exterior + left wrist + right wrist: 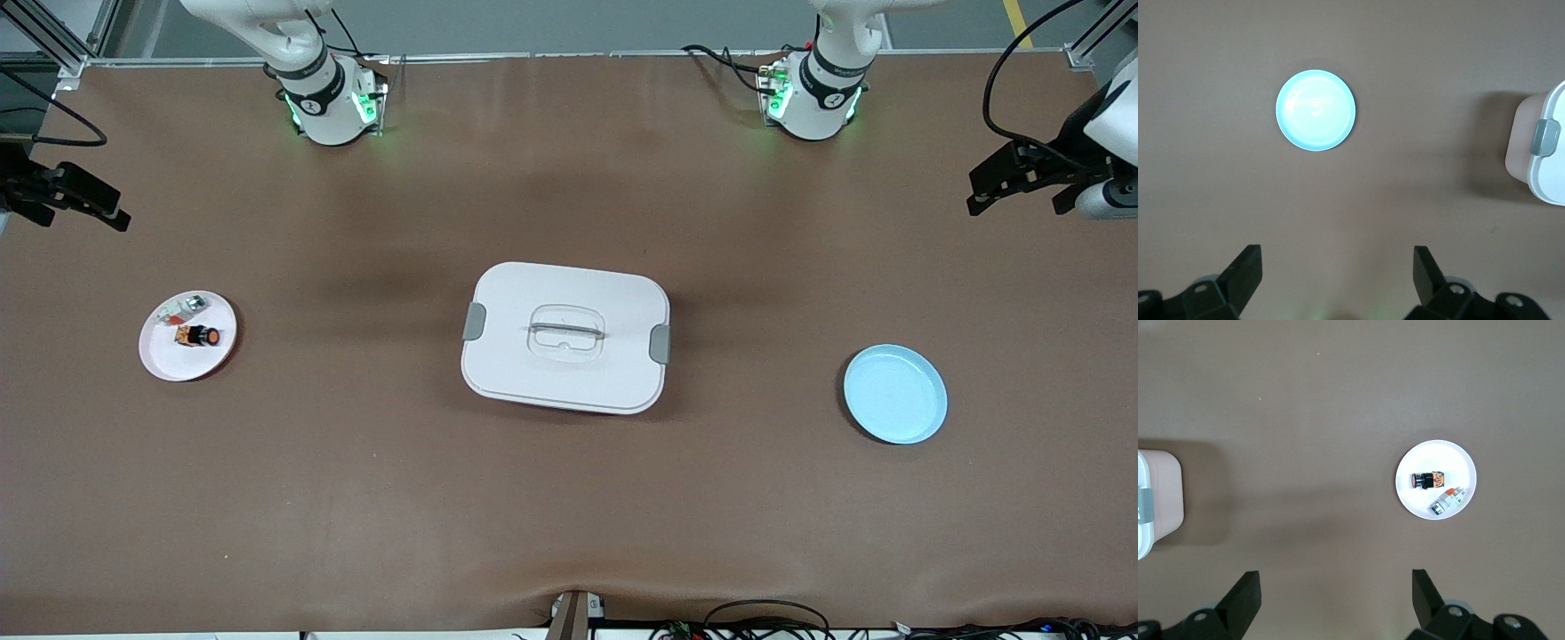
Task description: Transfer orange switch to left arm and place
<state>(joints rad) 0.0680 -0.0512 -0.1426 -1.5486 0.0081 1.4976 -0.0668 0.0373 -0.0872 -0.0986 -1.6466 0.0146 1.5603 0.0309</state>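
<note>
The orange switch (197, 336) lies on its side on a small pale pink plate (169, 360) toward the right arm's end of the table. It also shows in the right wrist view (1427, 481). The white box (569, 378) stands shut in the middle of the table. My right gripper (1336, 587) is open and empty, high over the table between the box and the pink plate; the front view shows it at the edge (71, 213). My left gripper (1338, 267) is open and empty, high near the blue plate (1315, 110), and shows at the edge of the front view (1018, 200).
A white-silver part with a red bit (182, 309) lies on the pink plate beside the switch. The blue plate (894, 394) lies empty toward the left arm's end. Box corners show in both wrist views (1548, 173) (1158, 493). Cables hang along the table's near edge.
</note>
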